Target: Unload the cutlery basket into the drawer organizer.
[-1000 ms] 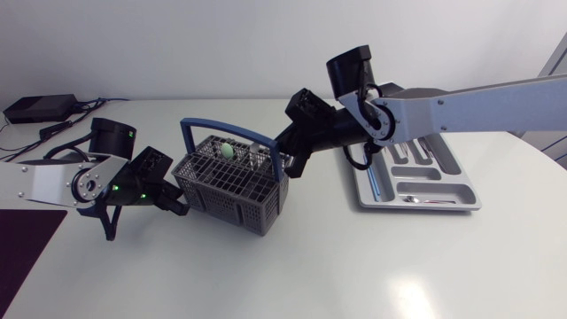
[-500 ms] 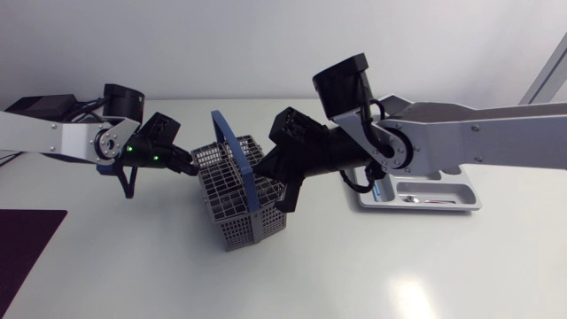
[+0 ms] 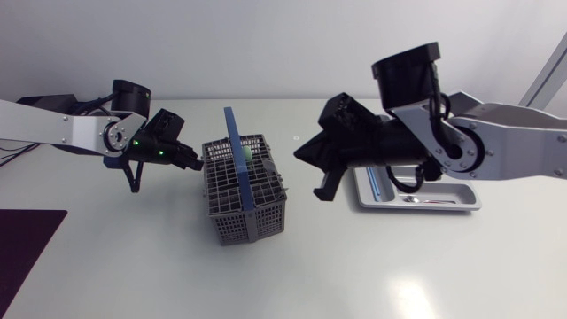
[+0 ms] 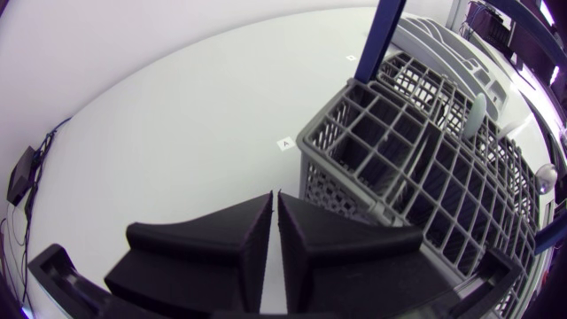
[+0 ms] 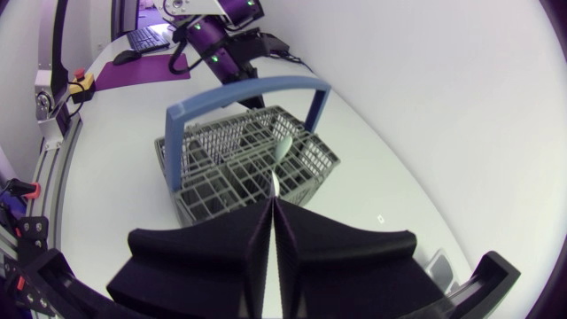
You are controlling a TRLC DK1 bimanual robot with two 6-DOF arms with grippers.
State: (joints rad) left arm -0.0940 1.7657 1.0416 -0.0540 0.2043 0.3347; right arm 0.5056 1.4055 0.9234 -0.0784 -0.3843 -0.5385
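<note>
The grey cutlery basket (image 3: 245, 197) with a blue handle (image 3: 236, 159) stands mid-table. A pale green utensil (image 3: 245, 152) sticks up inside it and shows in the right wrist view as well (image 5: 282, 152). My left gripper (image 3: 197, 162) is shut and empty, its tips at the basket's left rim (image 4: 354, 111). My right gripper (image 3: 303, 152) is also shut, a little off the basket's right side, pointing at it (image 5: 239, 151). The grey drawer organizer (image 3: 443, 197) lies at the right, half hidden under my right arm.
A few pieces of cutlery lie in the organizer's compartments. A dark mat (image 3: 25, 252) covers the table's front left corner. Bare white table stretches in front of the basket and the organizer.
The basket has been turned and shifted. My left arm swung from the front left round to the basket's back left. My right gripper drew back to the right, out of the basket.
</note>
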